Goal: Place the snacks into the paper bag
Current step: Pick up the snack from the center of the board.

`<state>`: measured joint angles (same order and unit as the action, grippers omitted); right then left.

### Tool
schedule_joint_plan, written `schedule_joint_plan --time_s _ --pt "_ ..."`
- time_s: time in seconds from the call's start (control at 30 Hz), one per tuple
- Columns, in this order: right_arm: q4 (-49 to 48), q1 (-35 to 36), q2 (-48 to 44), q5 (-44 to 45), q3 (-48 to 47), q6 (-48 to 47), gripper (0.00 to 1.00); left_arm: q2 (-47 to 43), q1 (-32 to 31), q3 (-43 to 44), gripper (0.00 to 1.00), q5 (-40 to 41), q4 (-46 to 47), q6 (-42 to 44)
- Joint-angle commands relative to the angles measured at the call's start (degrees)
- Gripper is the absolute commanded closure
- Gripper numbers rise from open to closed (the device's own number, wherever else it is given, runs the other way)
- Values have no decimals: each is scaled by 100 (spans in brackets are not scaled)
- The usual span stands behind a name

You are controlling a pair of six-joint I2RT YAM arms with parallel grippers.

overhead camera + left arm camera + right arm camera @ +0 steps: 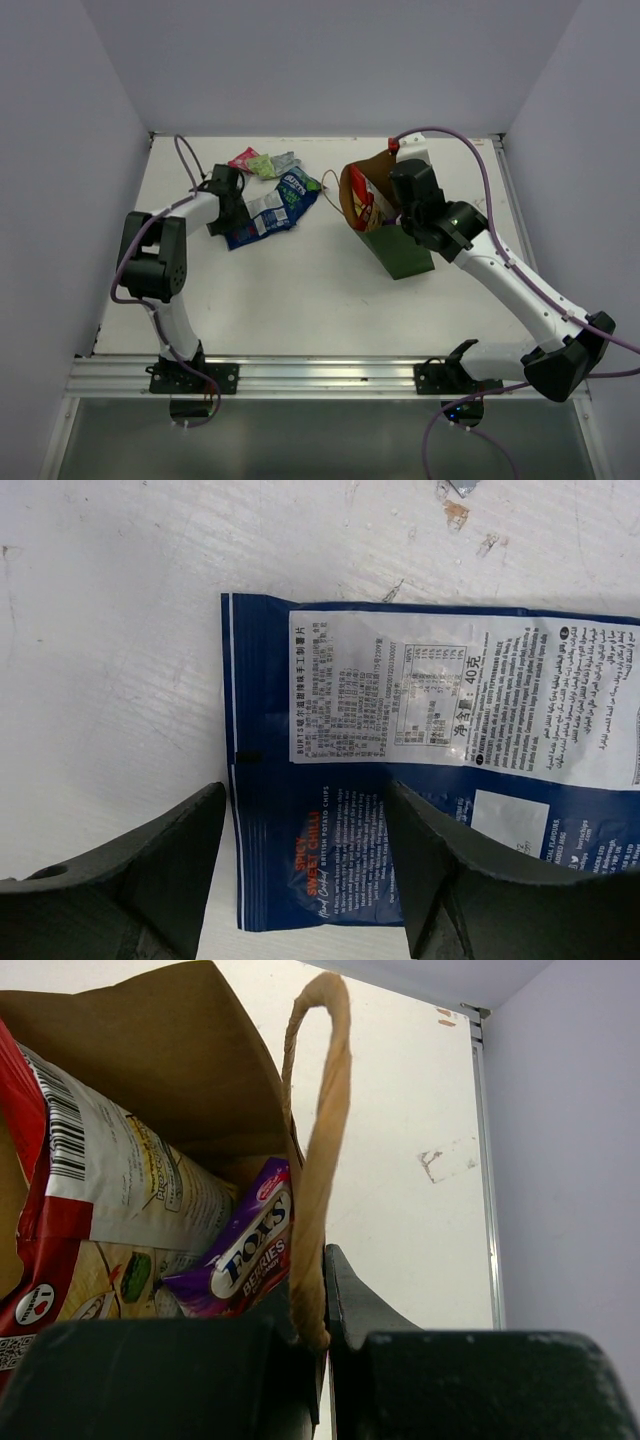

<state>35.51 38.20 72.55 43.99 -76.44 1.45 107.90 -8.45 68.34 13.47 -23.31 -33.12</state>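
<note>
Right jaws clamp paper bag [150,1060]; left jaws straddle blue packet [400,730].

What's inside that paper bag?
Inside the paper bag are a big red, white and yellow chip bag and, beside it, a purple sweets packet. Whatever may lie beneath them at the bottom is covered, so it cannot be seen.

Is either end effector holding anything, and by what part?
Right end effector pinches the paper bag by its rim at the handle. Left end effector, open over the blue packet, holds nothing.
</note>
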Motion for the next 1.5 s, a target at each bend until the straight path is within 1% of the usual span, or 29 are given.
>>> schedule_joint_plan --time_s 0.0,0.2,0.23,0.27,0.3,0.33,0.4,0.43,0.5,0.53,0.73,0.93,1.13,1.27,1.33,1.47 --pt "-228 21 -206 154 -2 -14 100 319 -25 48 32 182 -305 96" --pt "-237 13 -224 145 33 4 100 574 -52 13 47 94 -525 104" --pt "-246 21 -224 154 33 4 100 592 -60 4 52 59 -534 104" --pt "-246 13 -233 154 42 13 100 618 -61 -13 54 15 -543 96" --pt "-255 21 -233 154 51 13 100 645 -61 -65 59 6 -543 96" --pt "-255 21 -233 154 51 4 100 654 -69 -83 67 -11 -543 96" --pt "-263 21 -233 145 51 13 100 654 -69 -153 73 -29 -525 104" --pt "-255 21 -233 145 51 4 100 645 -69 -189 81 -47 -517 96" --pt "-255 13 -224 128 51 4 100 636 -69 -233 90 -47 -499 104" --pt "-255 21 -233 128 33 13 100 610 -69 -250 99 -47 -490 104" --pt "-220 21 -233 101 -2 13 100 -13 -61 -382 100 -284 -332 87" --pt "-184 21 -233 75 -55 31 100 -857 45 -338 100 -907 -201 -18" --pt "-202 21 -268 49 -90 39 100 -1622 142 -391 100 -1733 159 -238" --pt "-246 13 -268 22 -125 -5 100 -2078 177 -470 100 -2489 502 -379" --pt "-246 21 -268 -13 -151 -5 100 -2220 186 -505 100 -2752 739 -528" --pt "-237 21 -268 -118 -187 -14 100 -2563 229 -541 100 -3561 1100 -896"
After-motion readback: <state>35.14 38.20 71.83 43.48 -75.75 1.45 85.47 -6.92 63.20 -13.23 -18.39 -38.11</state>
